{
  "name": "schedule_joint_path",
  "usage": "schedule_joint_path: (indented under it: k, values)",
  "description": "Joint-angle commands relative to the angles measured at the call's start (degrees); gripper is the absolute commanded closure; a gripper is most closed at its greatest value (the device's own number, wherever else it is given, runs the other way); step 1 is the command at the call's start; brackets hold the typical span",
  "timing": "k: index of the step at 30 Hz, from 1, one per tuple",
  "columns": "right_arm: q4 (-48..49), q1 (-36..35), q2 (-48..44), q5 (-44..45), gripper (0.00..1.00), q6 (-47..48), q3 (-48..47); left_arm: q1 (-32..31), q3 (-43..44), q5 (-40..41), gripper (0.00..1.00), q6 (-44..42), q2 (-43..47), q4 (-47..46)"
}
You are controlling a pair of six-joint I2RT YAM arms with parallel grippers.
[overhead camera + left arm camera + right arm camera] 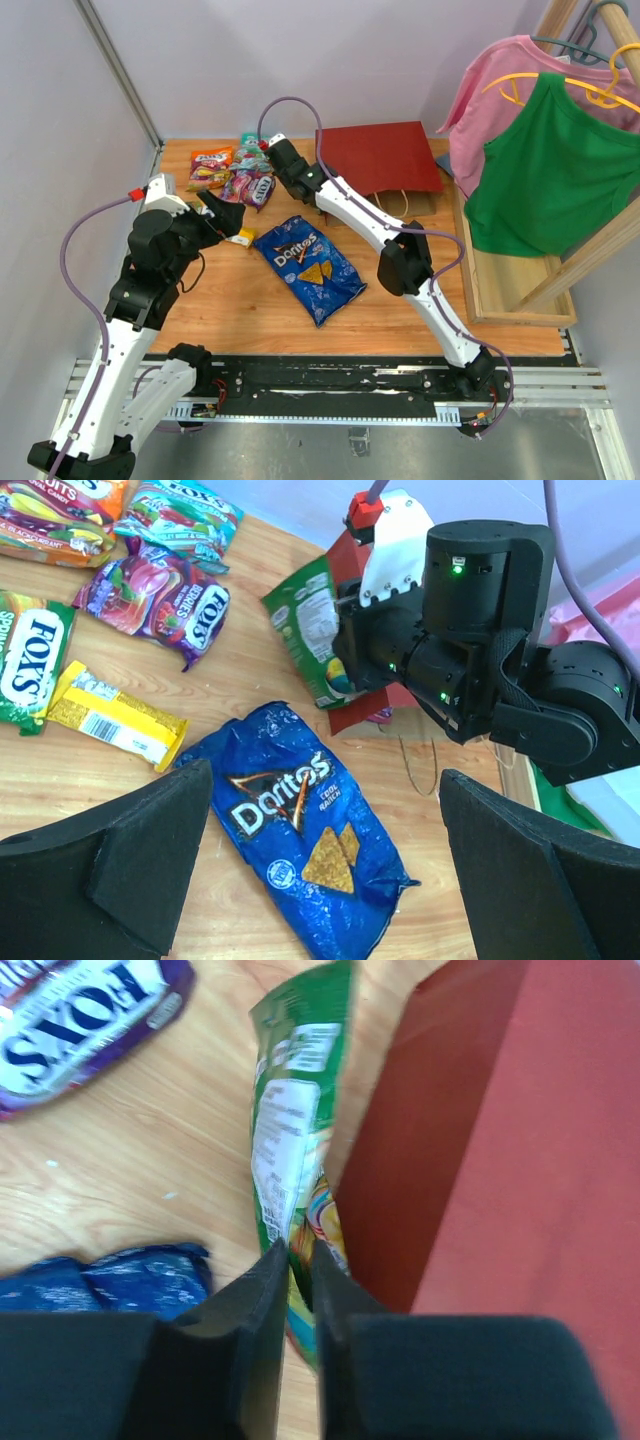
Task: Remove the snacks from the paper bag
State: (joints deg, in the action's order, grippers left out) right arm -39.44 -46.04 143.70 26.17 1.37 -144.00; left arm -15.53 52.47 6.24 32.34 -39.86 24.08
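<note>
Wooden table [400, 310], everything referenced to the paper bag [385, 155]: it lies flat at the far side, dark red face up, twisted handles [405, 205] poking out of its near edge. Right of the paper bag, a pink shirt [490, 80] and a green shirt [555, 170] hang on hangers from a wooden rack [510, 290]. Doritos bag [308, 268], blue, flat on the table, near-left of the paper bag, clear of it. Right gripper [298, 1255] sits at the paper bag's left edge, fingers pinched on a green candy packet [295, 1110] held up on edge just beside the red side; can't tell if the packet touches it. Left gripper [325, 775] is further left of the paper bag, fingers spread wide, nothing between them. Loose packets on the table left of the paper bag: second green FOX'S packet [30, 665], purple packet [165, 598], orange packet [60, 515], teal packet [180, 515]. Yellow bar wrapper [115, 715], smallest, lies left of the paper bag, just beside the second green packet.
</note>
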Motion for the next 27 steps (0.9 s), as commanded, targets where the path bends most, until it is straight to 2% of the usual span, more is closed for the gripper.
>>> schedule_joint_path:
  k: [1, 3, 5, 7, 9, 16, 21, 24, 27]
  values:
    - [2.54, -0.72, 0.43, -7.48, 0.76, -5.23, -1.83, 0.41, 0.31, -1.6, 0.0, -0.17, 0.22, -1.76]
    - [3.47, -0.71, -0.29, -10.05, 0.42, -6.74, -1.62, 0.41, 0.55, -1.54, 0.0, -0.21, 0.45, -1.28]
    - [4.53, -0.73, -1.77, -11.9, 0.19, -7.82, -1.12, 0.42, 0.89, -1.3, 0.0, -0.42, 0.73, -0.72]
    - [6.4, -0.75, -4.55, -12.65, 0.07, -8.43, 1.29, 0.41, 1.41, -0.63, 0.0, -0.58, 0.95, 0.04]
    - [8.19, -0.64, -8.24, -13.56, 0.01, -9.01, 4.31, 0.41, 1.66, -0.12, 0.0, -0.64, 1.32, 0.67]
    - [11.65, 0.12, -23.74, -12.35, 0.01, -9.47, 17.47, 0.42, -0.7, -0.08, 0.0, 0.17, 2.38, 0.72]
    - [18.35, 0.18, -40.94, -11.52, 0.0, -9.3, 36.17, 0.41, -7.71, -3.38, 0.0, 2.66, 2.96, -2.4]
    - [24.72, 0.29, -51.48, -13.35, 0.08, -10.71, 49.12, 0.41, -12.92, -6.71, 0.01, 5.21, 2.82, -6.76]
    - [30.72, 0.26, -61.61, -14.93, 0.2, -13.05, 62.64, 0.46, -18.61, -9.36, 0.07, 7.7, 1.44, -12.07]
